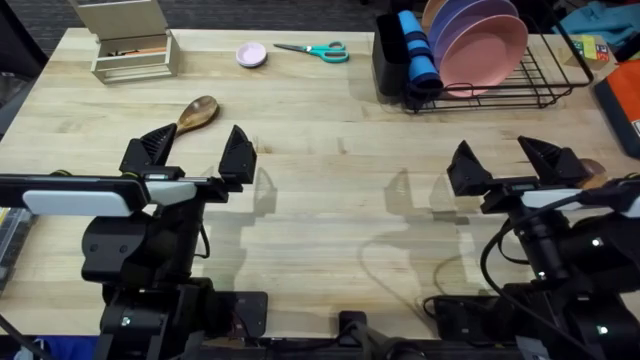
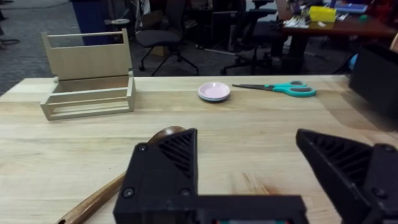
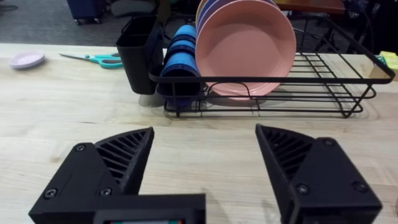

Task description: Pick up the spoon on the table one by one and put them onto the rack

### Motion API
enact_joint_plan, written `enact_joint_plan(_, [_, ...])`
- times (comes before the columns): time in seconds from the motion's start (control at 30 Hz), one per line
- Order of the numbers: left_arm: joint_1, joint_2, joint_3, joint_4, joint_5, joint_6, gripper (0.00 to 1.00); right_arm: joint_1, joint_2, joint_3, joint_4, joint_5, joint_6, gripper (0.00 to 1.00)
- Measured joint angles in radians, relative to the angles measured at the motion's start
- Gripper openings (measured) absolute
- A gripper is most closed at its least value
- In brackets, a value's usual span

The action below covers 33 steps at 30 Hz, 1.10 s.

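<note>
Fingers on the left gripper (image 1: 196,152) and right gripper (image 1: 505,162) spread wide, holding nothing. One spoon (image 1: 196,112) lies on the counter (image 1: 340,150) beside the left gripper, well apart from the rack (image 1: 520,85). A shallow pinch could skid it away.

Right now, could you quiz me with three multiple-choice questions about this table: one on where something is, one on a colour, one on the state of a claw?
1. Where do the scissors lie?
A. inside the rack
B. on the table between the small pink dish and the rack
C. in the beige box

2. What colour is the front plate in the rack?
A. pink
B. green
C. white

3. How is the left gripper?
A. shut on a spoon
B. open, holding nothing
C. shut on the scissors

Answers: 1 B, they rest on bare wood there. 2 A, its face is pink. 3 B, its fingers stand apart, the spoon lying beyond them.
</note>
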Motion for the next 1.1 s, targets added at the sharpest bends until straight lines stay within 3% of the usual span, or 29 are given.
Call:
enact_joint_plan(0.27, [0.000,0.000,0.001,-0.010,0.008,0.000,0.993,0.000,0.000,0.007,-0.024,0.007,-0.055,0.996])
enact_joint_plan(0.47, [0.000,0.019,0.087,-0.147,0.011,-0.001,0.993,0.000,0.008,0.123,-0.287,0.032,-0.064,0.996])
enact_joint_plan(0.5, [0.000,0.072,0.197,-0.209,0.011,-0.001,0.993,0.000,0.052,0.213,-0.356,0.065,-0.070,0.996])
enact_joint_plan(0.7, [0.000,0.263,0.428,-0.293,0.011,-0.001,0.993,0.000,0.212,0.465,-0.436,0.094,-0.071,0.996])
enact_joint_plan(0.73, [0.000,0.386,0.544,-0.312,0.011,-0.001,0.993,0.000,0.335,0.587,-0.467,0.096,-0.071,0.996])
enact_joint_plan(0.93, [0.000,0.605,0.771,-0.361,0.013,-0.001,0.993,0.000,0.594,0.848,-0.567,0.096,-0.071,0.996])
enact_joint_plan(1.1, [0.000,0.779,0.973,-0.485,0.019,-0.001,0.993,0.000,0.783,1.062,-0.654,0.096,-0.071,0.996])
